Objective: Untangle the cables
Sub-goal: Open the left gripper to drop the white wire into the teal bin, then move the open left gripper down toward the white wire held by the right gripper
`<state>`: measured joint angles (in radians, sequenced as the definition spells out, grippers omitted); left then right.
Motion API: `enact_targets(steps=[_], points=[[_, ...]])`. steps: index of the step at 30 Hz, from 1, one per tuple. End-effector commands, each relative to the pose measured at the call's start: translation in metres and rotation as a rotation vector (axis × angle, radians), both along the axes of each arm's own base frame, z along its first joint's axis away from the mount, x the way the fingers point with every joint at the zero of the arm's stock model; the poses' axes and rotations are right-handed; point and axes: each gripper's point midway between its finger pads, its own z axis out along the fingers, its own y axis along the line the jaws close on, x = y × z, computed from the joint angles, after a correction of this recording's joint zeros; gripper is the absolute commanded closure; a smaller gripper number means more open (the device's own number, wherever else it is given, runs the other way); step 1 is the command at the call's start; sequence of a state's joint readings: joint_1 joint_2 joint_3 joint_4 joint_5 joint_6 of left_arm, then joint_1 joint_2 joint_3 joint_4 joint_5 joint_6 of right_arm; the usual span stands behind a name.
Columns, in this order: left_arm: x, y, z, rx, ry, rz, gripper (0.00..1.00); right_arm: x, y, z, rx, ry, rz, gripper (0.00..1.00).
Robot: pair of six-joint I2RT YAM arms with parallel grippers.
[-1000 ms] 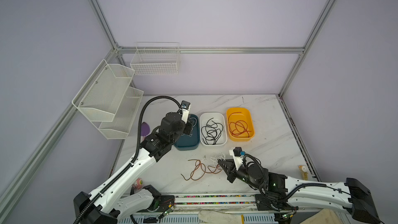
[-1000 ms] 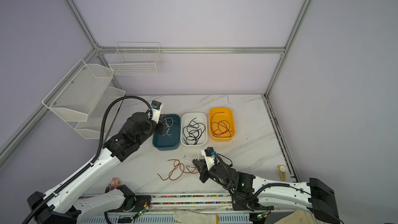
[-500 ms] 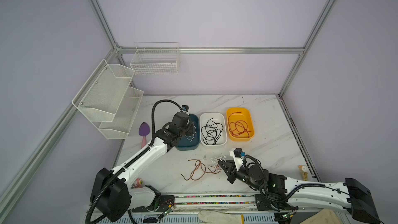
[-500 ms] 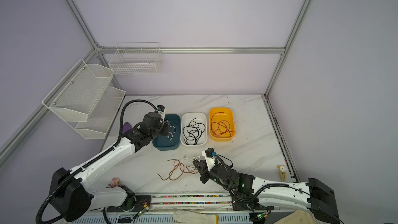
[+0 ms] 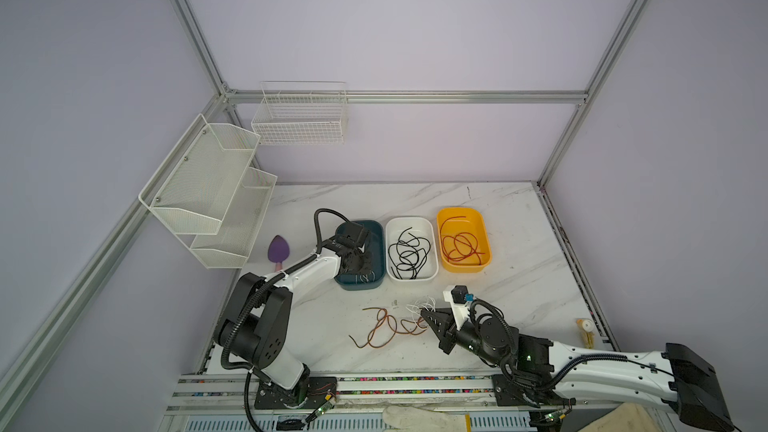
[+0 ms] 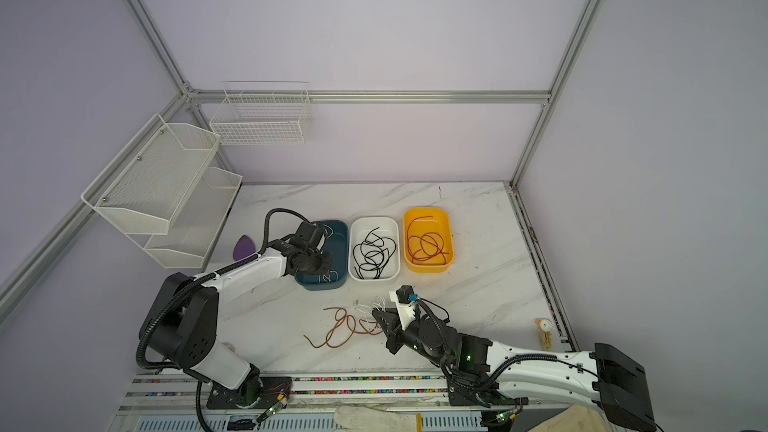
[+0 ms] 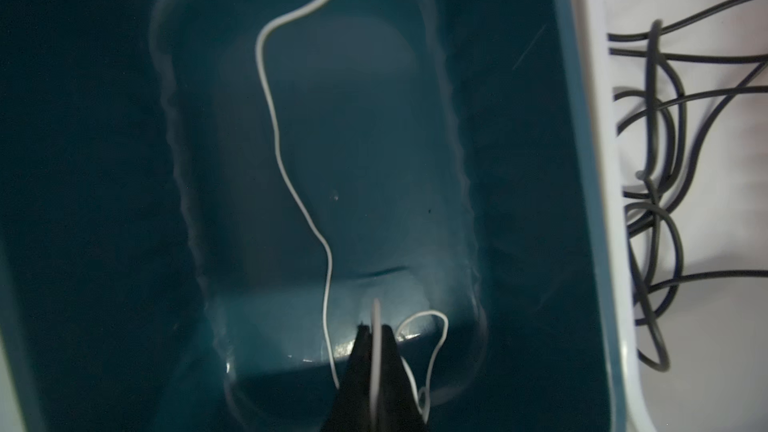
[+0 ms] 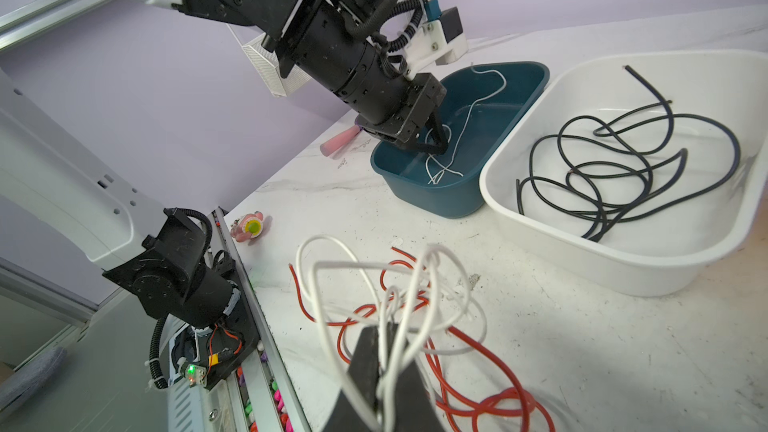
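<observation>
My left gripper is low inside the teal bin, shut on a thin white cable that trails across the bin floor. In both top views it sits over that bin. My right gripper is near the table's front, shut on a bunch of white cables tangled with an orange-red cable lying on the table. Black cables fill the white bin. More orange-red cables lie in the orange bin.
A purple spatula lies left of the bins. White mesh shelves and a wire basket hang on the back-left walls. One small toy sits at the right table edge, another by the front rail.
The left arm has swung down and lowered its gripper with the white cable into the teal bin. The right arm has stayed put.
</observation>
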<state>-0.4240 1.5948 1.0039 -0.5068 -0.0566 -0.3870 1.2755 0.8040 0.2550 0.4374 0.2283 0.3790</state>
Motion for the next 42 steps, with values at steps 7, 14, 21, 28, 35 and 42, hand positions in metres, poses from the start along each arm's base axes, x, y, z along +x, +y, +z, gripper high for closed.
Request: enact_targets(steps=[7,14,21,28,35,42], points=[[0.027,-0.007,0.056,-0.091,-0.123,0.018,0.66,0.001,0.002,0.007,0.021,-0.025,-0.004,0.90],[0.027,0.002,0.085,-0.107,-0.215,0.040,0.42,0.002,0.001,0.007,0.023,-0.025,-0.008,0.91],[0.016,-0.001,0.139,-0.211,-0.366,0.018,0.29,0.001,-0.002,0.009,0.033,-0.025,-0.013,0.91],[-0.022,-0.022,0.172,-0.454,-0.406,-0.061,0.22,0.001,-0.005,0.013,0.055,-0.023,-0.019,0.90],[-0.073,-0.058,0.173,-0.781,-0.345,-0.150,0.19,0.001,-0.007,0.014,0.063,-0.022,-0.024,0.90],[-0.114,-0.090,0.152,-0.853,-0.234,-0.178,0.18,0.003,-0.008,0.012,0.059,-0.020,-0.037,0.91]])
